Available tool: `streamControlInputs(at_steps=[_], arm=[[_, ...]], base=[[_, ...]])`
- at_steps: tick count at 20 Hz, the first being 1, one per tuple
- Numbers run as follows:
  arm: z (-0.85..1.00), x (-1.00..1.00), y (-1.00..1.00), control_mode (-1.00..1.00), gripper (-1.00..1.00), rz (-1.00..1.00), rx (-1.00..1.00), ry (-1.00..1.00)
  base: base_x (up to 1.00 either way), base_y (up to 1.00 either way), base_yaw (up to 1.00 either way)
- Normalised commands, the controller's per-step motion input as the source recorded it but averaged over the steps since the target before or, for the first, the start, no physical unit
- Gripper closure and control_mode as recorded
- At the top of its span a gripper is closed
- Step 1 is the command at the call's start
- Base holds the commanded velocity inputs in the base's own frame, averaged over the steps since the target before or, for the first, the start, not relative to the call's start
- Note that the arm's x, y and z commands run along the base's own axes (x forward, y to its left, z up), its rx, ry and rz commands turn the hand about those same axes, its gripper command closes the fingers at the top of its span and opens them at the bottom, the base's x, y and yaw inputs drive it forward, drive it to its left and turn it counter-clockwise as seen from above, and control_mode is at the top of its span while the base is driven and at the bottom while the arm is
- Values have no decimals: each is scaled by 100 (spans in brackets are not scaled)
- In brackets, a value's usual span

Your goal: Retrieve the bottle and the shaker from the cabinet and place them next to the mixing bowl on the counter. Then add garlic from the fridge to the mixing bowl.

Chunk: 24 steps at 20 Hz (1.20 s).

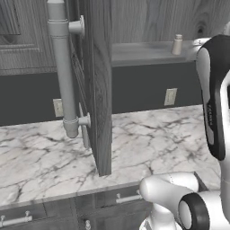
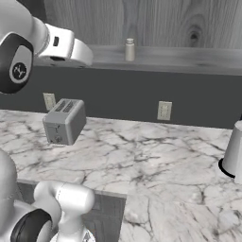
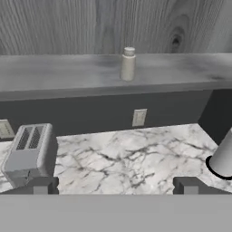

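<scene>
Arm: the white arm rises from the base, elbow high, forearm reaching toward the open cabinet; in the right base view its upper link [image 2: 61, 45] lies level with the cabinet shelf [image 2: 189, 59].

Gripper [image 3: 116, 186]: in the hand view the two dark fingertips [image 3: 41, 186] stand far apart at the bottom of the frame, released, with nothing between them. The hand points toward the back wall and is tilted downward.

Left base view, left to right: open cabinet door [image 1: 92, 85], seen edge-on, with a long pale bar handle [image 1: 63, 67]; a wall outlet [image 1: 58, 107] behind it; marble counter [image 1: 152, 139]; a second outlet [image 1: 170, 96]; the shaker [image 1: 178, 44], small and tan, upright on the cabinet shelf, just left of the arm. Drawer fronts with metal pulls [image 1: 128, 197] run below the counter edge.

Right base view, left to right: outlet [image 2: 49, 100]; grey two-slot toaster [image 2: 64, 121] on the counter near the wall; shaker [image 2: 130, 49] on the shelf, standing alone; outlet [image 2: 164, 110]; a pale tapered vessel on a dark base [image 2: 232, 151] at the right edge, cut off by the frame.

Hand view: the toaster [image 3: 29, 154] at lower left, the shaker [image 3: 128, 64] upright at shelf centre, well ahead of the fingertips, and the tapered vessel [image 3: 222, 158] at right.
</scene>
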Motion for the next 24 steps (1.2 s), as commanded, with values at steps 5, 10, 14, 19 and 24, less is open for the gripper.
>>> streamControlInputs(at_steps=[5, 10, 14, 19, 24], arm=[[-2, 56, -23, -100, -100, -7, 22, 0], [-1, 42, -34, -100, -100, 10, 1, 0], [-7, 9, -8, -100, -100, 6, 0, -7], [-45, 19, -8, -100, -100, 7, 0, -8], [-12, 47, 0, -100, -100, 4, -1, 0]], base=[[0, 0, 0], [0, 0, 0], [0, 0, 0], [0, 0, 0], [0, 0, 0]])
